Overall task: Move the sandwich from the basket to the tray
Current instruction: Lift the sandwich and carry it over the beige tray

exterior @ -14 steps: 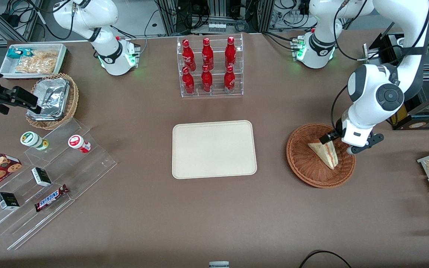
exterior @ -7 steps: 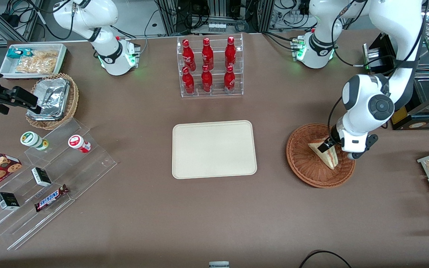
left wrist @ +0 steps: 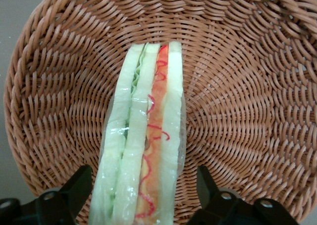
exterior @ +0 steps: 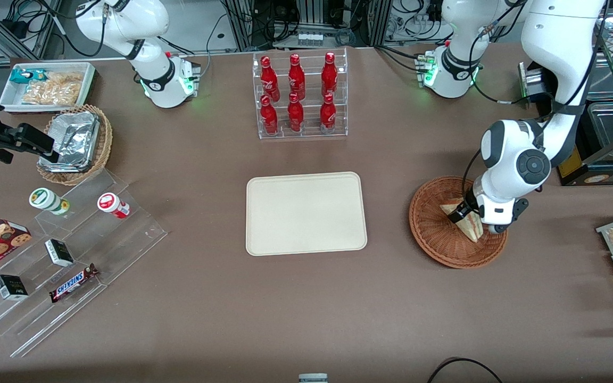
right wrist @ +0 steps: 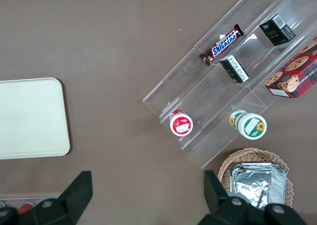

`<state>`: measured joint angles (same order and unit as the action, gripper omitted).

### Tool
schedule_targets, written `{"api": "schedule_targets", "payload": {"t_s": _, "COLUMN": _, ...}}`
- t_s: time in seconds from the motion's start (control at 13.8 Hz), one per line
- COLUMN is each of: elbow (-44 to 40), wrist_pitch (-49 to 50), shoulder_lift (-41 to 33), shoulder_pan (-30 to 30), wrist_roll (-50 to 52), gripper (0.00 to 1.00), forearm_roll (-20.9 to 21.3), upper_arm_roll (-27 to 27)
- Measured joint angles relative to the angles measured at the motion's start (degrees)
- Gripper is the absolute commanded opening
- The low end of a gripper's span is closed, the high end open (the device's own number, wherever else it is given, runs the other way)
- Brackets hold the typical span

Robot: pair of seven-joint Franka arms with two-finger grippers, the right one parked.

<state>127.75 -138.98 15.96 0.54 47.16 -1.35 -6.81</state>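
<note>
Gripper (exterior: 471, 217) lowered into the basket (exterior: 434, 239), fingers spread on either side of the sandwich (exterior: 470, 226), not yet closed.

Seen from the wrist: wrapped sandwich (left wrist: 143, 136) standing on edge in the woven basket (left wrist: 237, 86), one dark fingertip (left wrist: 79, 185) on each flank with a gap to the wrapper on both sides. Best done by settling slightly lower, keeping the wedge centred between the fingers, then squeezing gently across the bread faces; clear wrap probably slippery, bread probably soft. Then a straight lift clear of the rim before carrying toward the cream tray (exterior: 306, 213), bare, a short gap away on the parked arm's side of the basket.
</note>
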Motion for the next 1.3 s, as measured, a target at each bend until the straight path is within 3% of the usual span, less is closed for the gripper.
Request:
{"api": "schedule_targets", "payload": {"t_s": 0.36, "elbow": -1.24, "wrist_pitch": 2.94, "shoulder_lift": -0.24, "shoulder_pan": 0.0, "wrist_roll": -2.33, "gripper": 0.08, "forearm_roll": 0.06, "upper_arm_roll": 0.0}}
{"api": "schedule_targets", "payload": {"t_s": 0.43, "elbow": -2.64, "wrist_pitch": 5.54, "shoulder_lift": -0.41, "shoulder_pan": 0.0, "wrist_roll": -2.5, "gripper": 0.03, "forearm_roll": 0.06, "upper_arm_roll": 0.0}}
{"api": "schedule_targets", "payload": {"t_s": 0.72, "elbow": -12.89, "wrist_pitch": 22.61, "shoulder_lift": -1.21, "shoulder_pan": 0.84, "wrist_roll": -3.42, "gripper": 0.04, "forearm_roll": 0.05, "upper_arm_roll": -1.03}}
{"api": "schedule_targets", "payload": {"t_s": 0.87, "elbow": -15.79, "wrist_pitch": 26.43, "shoulder_lift": -1.42, "shoulder_pan": 3.69, "wrist_roll": -3.64, "gripper": 0.07, "forearm_roll": 0.06, "upper_arm_roll": -1.71}}
{"api": "schedule_targets", "payload": {"t_s": 1.3, "elbow": -18.74, "wrist_pitch": 25.54, "shoulder_lift": 1.3, "shoulder_pan": 17.1, "wrist_roll": -4.03, "gripper": 0.06, "forearm_roll": -0.02, "upper_arm_roll": -2.34}}
